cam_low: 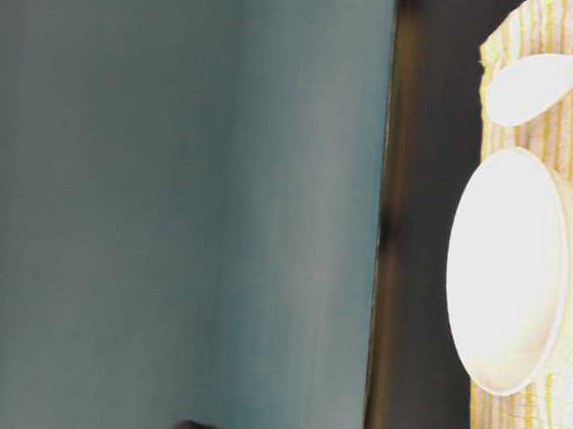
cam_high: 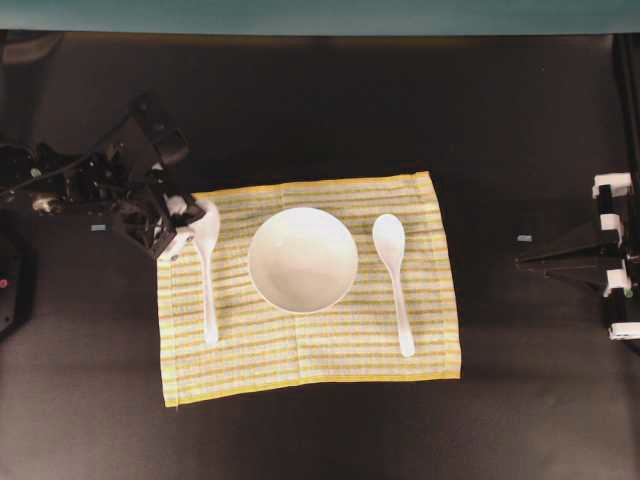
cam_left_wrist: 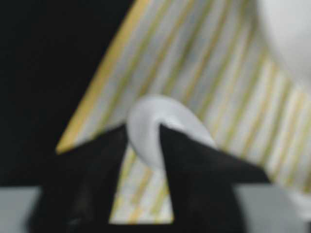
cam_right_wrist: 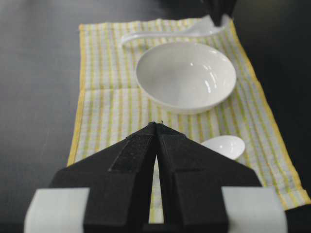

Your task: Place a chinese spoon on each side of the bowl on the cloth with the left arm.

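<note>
1. Left end effector (cam_high: 180, 228) is at the scoop end of the near spoon (cam_high: 206, 270). In the left wrist view its fingers (cam_left_wrist: 194, 160) stand a little apart with the spoon's round rim between them. I cannot tell if they are pinching it or letting go.
2. That spoon lies flat on the cloth (cam_high: 300, 352), with its handle running away from the end effector, along the cloth's edge.
3. The bowl (cam_high: 302, 259) sits just past that spoon, in the middle of the cloth. The far spoon (cam_high: 393, 275) lies on the other side of the bowl, well away from the left end effector.
4. I think the step now is letting go of the near spoon. To do it well, spread the fingers wide first. Then lift straight up, so the spoon does not tip, drag or bump the bowl.
5. Right end effector (cam_right_wrist: 156, 127) hangs off to the side over the dark surface (cam_high: 520, 140), with its fingers pressed together and nothing in them.
6. Count: two spoons, one bowl, one cloth, two end effectors.
7. With one spoon on each side of the bowl, the job looks almost done.
</note>
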Controlling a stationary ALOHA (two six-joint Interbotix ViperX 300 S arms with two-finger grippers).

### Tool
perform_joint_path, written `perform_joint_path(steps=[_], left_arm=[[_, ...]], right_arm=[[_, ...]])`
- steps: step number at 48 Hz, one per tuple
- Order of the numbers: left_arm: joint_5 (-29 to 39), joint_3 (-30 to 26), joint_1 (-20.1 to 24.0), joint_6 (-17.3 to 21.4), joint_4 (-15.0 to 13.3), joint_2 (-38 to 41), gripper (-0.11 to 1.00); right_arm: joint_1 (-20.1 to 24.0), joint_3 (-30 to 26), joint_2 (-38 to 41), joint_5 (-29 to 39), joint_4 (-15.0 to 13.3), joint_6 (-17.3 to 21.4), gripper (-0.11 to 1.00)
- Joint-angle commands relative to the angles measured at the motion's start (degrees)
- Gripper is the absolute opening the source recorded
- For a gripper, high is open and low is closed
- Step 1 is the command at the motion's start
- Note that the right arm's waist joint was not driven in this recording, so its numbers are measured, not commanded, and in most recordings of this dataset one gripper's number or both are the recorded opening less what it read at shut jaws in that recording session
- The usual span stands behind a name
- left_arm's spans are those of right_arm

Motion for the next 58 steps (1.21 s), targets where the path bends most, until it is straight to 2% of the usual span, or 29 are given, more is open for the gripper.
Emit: perform_joint_path(steps=[1,7,12,18,32,37,45,58], left_arm=[[-0.7,0.1,-0.2,0.0,0.3,0.8,0.36],[-1.2,0.0,-0.2,0.0,0.3,1.1,0.69],[-1.5,-0.5,-0.2,0.3,0.3,0.3,0.86],[-1.1,-1.4,-0.2,0.1,0.3,-3.9,0.85],[0.4,-2.0,-2.8,1.0,0.3,-21.8,0.85],[0.4,-0.2,-5.3,1.8,0.3,-27.2,0.85],[0.7,4.7,-9.5,5.4,0.3,-35.5,0.84],[0.9,9.4,-13.1,8.9,0.3,-47.6,0.84]], right_arm=[[0.0,-0.4,0.4,-0.7,0.3,0.5,0.0],[0.0,-0.4,0.3,-0.8,0.3,0.5,0.0],[0.0,-0.4,0.3,-0.8,0.2,0.5,0.0],[0.0,-0.4,0.4,-0.7,0.4,0.5,0.0],[0.0,-0.4,0.2,-0.7,0.4,0.4,0.0],[0.0,-0.4,0.2,-0.7,0.4,0.2,0.0],[0.0,-0.4,0.1,-0.5,0.4,-0.4,0.0],[0.0,-0.4,-0.8,-0.3,0.4,-0.4,0.0]])
